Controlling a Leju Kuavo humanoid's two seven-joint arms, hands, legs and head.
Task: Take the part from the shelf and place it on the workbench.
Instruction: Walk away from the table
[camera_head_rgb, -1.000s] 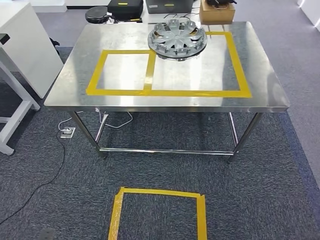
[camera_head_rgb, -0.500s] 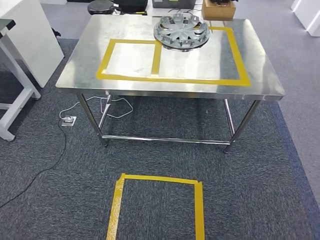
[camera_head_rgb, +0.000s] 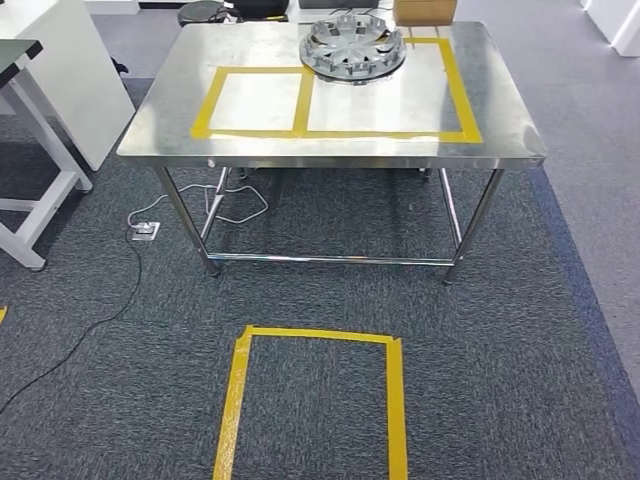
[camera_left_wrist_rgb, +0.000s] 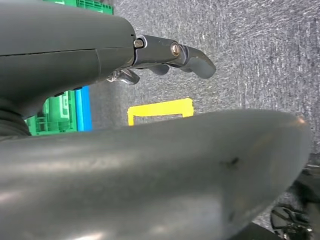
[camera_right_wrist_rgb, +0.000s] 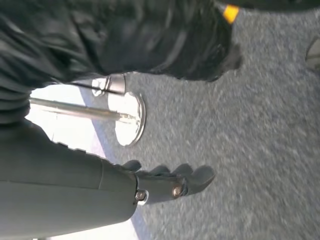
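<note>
The part (camera_head_rgb: 352, 47) already lies on the desk (camera_head_rgb: 498, 120), and both the left hand (camera_left_wrist_rgb: 170, 55) and right hand (camera_right_wrist_rgb: 170, 182) hang empty with fingers apart, so the task looks done.

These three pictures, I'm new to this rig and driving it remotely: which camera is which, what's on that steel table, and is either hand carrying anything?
The wide picture is the robot's head camera, looking forward and down at a steel table marked with yellow tape. A round silver part, like a wheel cover, lies at the table's far side. A taped square marks the carpet nearer the robot. The other two pictures come from cameras at the wrists, turned sideways and looking at the floor. The left hand and right hand each show fingers stretched out with nothing in them. So neither hand is carrying anything.
</note>
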